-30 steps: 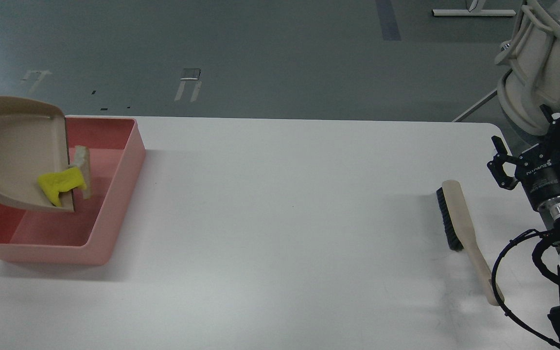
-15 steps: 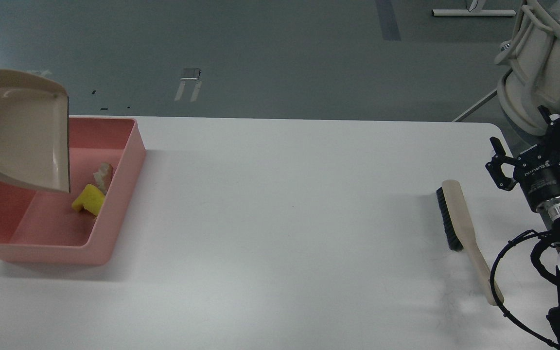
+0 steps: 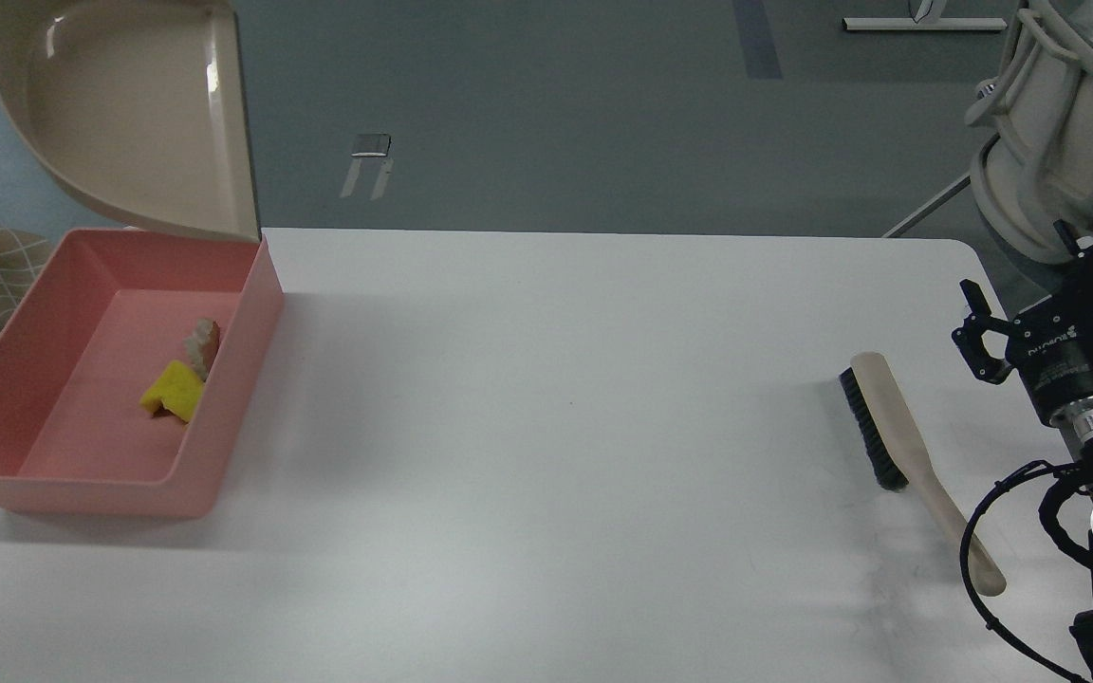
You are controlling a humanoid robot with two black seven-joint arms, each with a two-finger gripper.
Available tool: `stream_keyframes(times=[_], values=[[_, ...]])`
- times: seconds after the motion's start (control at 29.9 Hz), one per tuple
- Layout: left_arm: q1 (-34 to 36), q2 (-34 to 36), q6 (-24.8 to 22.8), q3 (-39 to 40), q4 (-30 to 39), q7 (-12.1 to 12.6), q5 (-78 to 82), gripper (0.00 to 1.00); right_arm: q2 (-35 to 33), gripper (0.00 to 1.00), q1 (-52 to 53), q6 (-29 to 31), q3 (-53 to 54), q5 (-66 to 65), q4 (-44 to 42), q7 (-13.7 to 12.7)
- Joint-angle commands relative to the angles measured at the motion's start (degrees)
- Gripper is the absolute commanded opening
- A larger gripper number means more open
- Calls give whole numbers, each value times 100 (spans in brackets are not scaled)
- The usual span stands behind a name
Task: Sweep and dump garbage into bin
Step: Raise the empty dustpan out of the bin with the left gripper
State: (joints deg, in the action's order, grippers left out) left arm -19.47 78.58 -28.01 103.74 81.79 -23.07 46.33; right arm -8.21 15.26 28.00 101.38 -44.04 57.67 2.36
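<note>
Garbage, a yellow spongy chunk (image 3: 173, 396) and pale wedge slice (image 3: 201, 341), lay inside the salmon-pink plastic tub (image 3: 241, 398); the beige dustpan (image 3: 143, 114) should be lowered gently; right gripper (image 3: 1030, 313) finger spacing was unclear.

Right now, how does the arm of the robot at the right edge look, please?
The right arm is black, with a shiny silver ring behind a thick round wrist block that carries white lettering. Its pincer is black and angular, made of linked bars. A thin black cable loops loosely below the wrist, beside another silver joint.
</note>
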Motion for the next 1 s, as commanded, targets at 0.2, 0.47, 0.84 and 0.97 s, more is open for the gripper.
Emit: stream_keyframes(times=[0.2,0.47,0.84,0.97], values=[[92,-589,1,-204,461,4,-72,3,3,100,583,0,-48,0,25,-8],[505,-835,1,-521,707,39,-63,3,39,100,697,0,-83,0,17,-8],[1639,-1723,1,-1910,698,101,324,3,39,100,847,0,-198,-9,17,-16],[1701,-2170,1,-1989,698,215,578,3,39,100,978,0,-294,-9,8,-34]])
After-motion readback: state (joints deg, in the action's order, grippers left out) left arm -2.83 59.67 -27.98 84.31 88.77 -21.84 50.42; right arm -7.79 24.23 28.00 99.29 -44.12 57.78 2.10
